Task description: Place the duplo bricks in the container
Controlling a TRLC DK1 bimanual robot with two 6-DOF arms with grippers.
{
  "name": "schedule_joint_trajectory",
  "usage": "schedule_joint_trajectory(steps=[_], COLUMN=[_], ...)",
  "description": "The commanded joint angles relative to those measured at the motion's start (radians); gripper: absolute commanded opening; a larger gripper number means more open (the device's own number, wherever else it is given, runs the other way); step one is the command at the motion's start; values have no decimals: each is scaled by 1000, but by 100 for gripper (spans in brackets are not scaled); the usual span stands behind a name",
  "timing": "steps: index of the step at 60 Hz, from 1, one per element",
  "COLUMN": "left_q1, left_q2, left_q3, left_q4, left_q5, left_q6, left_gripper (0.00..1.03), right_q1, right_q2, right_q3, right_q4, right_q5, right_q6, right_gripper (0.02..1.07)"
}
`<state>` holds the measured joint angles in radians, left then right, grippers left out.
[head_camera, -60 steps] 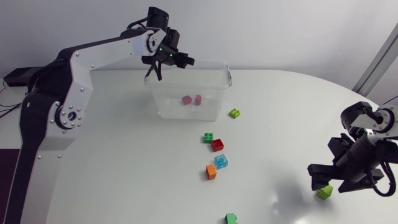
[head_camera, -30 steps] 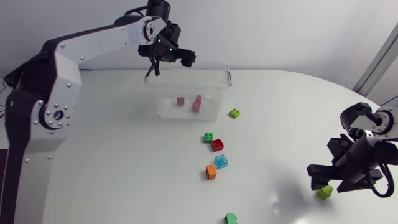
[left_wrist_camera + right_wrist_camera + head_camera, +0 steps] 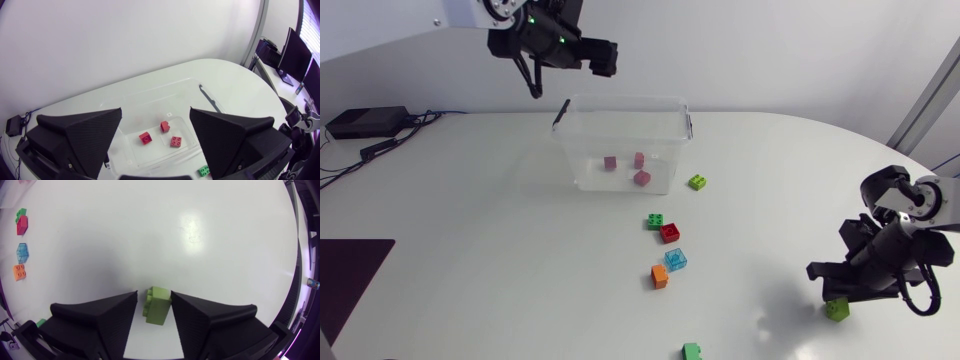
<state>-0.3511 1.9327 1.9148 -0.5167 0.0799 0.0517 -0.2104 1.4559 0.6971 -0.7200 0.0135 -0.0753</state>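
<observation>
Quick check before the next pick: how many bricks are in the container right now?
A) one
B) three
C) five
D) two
B: the head view shows three reddish bricks lying apart on the floor of the container, and the left wrist view shows the same three.

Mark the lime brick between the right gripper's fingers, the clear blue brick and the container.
lime brick (image 3: pixel 159 305): right wrist view, top face.
clear blue brick (image 3: pixel 675 259): head view, its middle.
container (image 3: pixel 620 98): head view, far rim.
</observation>
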Motion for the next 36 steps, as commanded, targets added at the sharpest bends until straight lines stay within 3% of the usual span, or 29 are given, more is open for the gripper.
schedule_joint_trajectory(steps=[1,19,36], left_q1=[-3,-29,-88], left_q2=[-78,-304,-452], left_q3=[-69,-361,-622], left_q4=[7,10,20], left_q5=[0,-2,4], left_q6=[-21,10,80], left_gripper=[95,95,95], right_q1=[6,26,195], right_q2=[-22,-114,-150], right_q3=[-31,12,183], right_q4=[8,-39,-65], right_q5=[-7,-9,-12], right_q6=[9,12,97], right_gripper=[30,29,29])
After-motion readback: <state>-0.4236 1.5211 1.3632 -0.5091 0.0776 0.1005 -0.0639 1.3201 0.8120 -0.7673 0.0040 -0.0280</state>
